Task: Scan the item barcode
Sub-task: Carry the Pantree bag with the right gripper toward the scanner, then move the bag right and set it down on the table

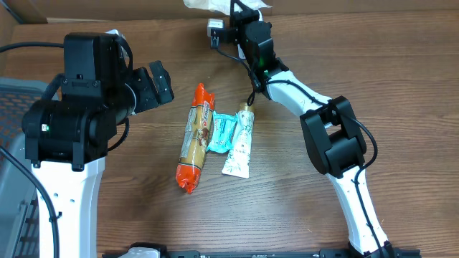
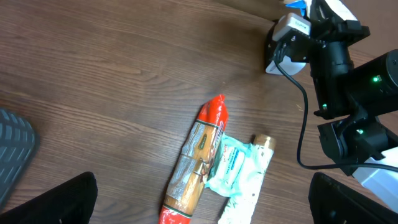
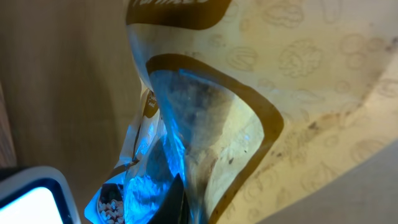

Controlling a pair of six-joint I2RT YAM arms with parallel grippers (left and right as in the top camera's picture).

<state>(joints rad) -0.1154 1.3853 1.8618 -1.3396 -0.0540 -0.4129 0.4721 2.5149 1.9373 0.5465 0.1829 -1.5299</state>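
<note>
Overhead: my right gripper [image 1: 237, 10] [image 1: 214, 30] is clenched on 1 bag [image 1: 208, 6] at the far edge of the table [image 1: 373, 64], just beside 1 scanner. My left gripper [image 1: 159, 87] gapes, empty. 3 items lie touching mid-table: 1 sausage [image 1: 195, 140], 1 pouch [image 1: 223, 133], 1 tube [image 1: 239, 143].

Found nothing legible. Print on the long roll [image 1: 195, 140], teal packet [image 1: 223, 133] and white tube [image 1: 239, 143] came out too small; pale lettering on the tan pouch [image 3: 298, 74] was cropped by the frame edge.

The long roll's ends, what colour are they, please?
Red; long roll clearest in left wrist view.
</note>
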